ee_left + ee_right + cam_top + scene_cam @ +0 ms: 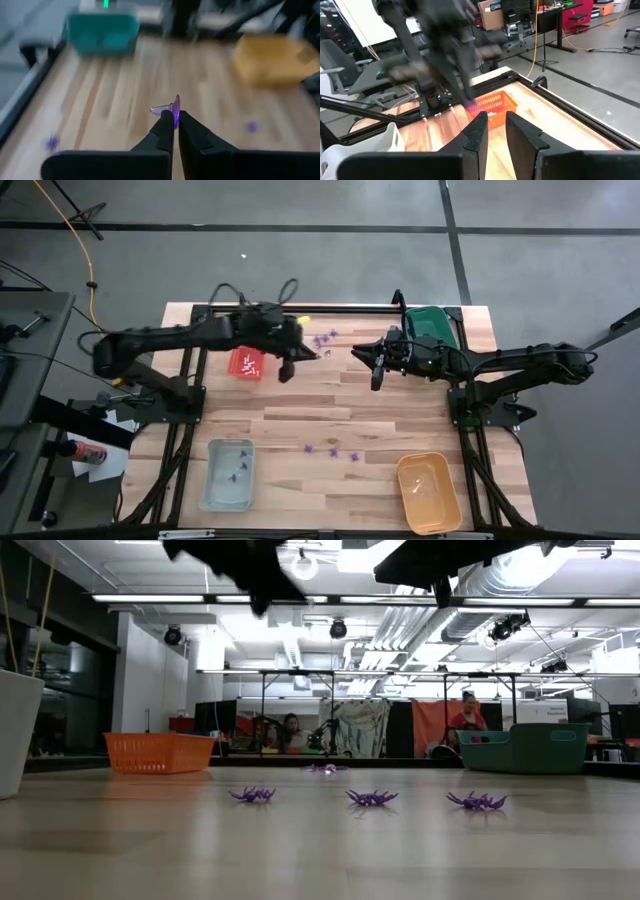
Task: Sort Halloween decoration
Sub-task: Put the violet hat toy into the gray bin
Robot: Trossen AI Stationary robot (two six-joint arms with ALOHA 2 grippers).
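The wooden table [330, 405] is carrying four trays set out toward its corners, which is leaving the middle free for loose pieces and giving each kind its own bin: a red tray [248, 363] and a green tray [432, 325] at the far side, a pale blue tray [228, 473] and an orange tray [428, 491] at the near side. The red one is already holding a few whitish bits and the pale blue one a few purple pieces, so the sorting is looking partly done.

The left arm is reaching across the far side, past the red tray. Its left gripper [175, 120] is pinching a purple spider [167, 108] between clenched fingertips, holding it above the boards, probably so it can be carried to a tray. The right arm is stretching in from the other side, in front of the green tray, and the right gripper [493, 125] is hanging with its fingers slightly apart and nothing between them, apparently waiting for its turn.

The remaining spiders are lying in two groups: a near row [333, 450] between the pale blue and orange trays, and a small far cluster [326, 337] between the two grippers.
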